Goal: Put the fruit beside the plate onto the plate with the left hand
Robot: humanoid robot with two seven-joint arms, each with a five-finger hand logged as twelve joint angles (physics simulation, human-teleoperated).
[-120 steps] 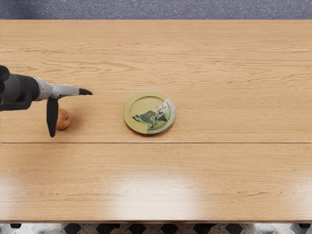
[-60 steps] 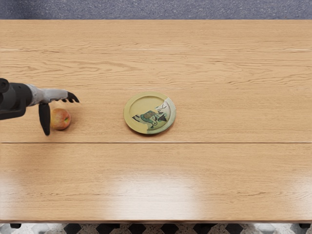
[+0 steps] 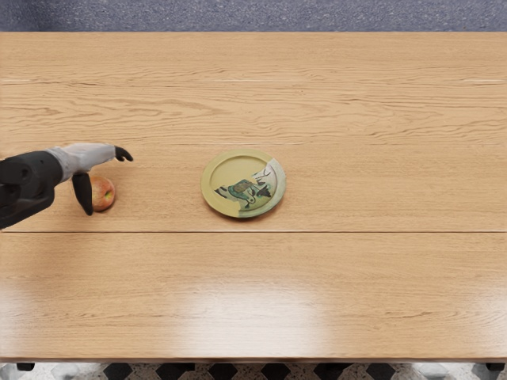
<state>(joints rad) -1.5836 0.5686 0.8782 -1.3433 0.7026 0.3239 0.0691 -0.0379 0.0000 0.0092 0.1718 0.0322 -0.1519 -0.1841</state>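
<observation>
Nearest, table [image 3: 253, 301] edge along the bottom, then a broad band of plain wood. Farther in, apple [image 3: 105, 195] resting near the left edge: round, red-orange, well apart from plate [image 3: 218, 170], open wood between. Left hand [image 3: 89, 158] over apple, fingers loosely spread, one dark finger [image 3: 82, 198] hanging at its left side, gripping nothing. Beyond, more wood to the far edge.

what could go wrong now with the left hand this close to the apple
1. The left hand is open, overlapping the apple's left side; a nudge before the hand closes may roll the round fruit across the table.
2. The plate sits well to the right, so a loose grip may drop the apple on the way.
</observation>
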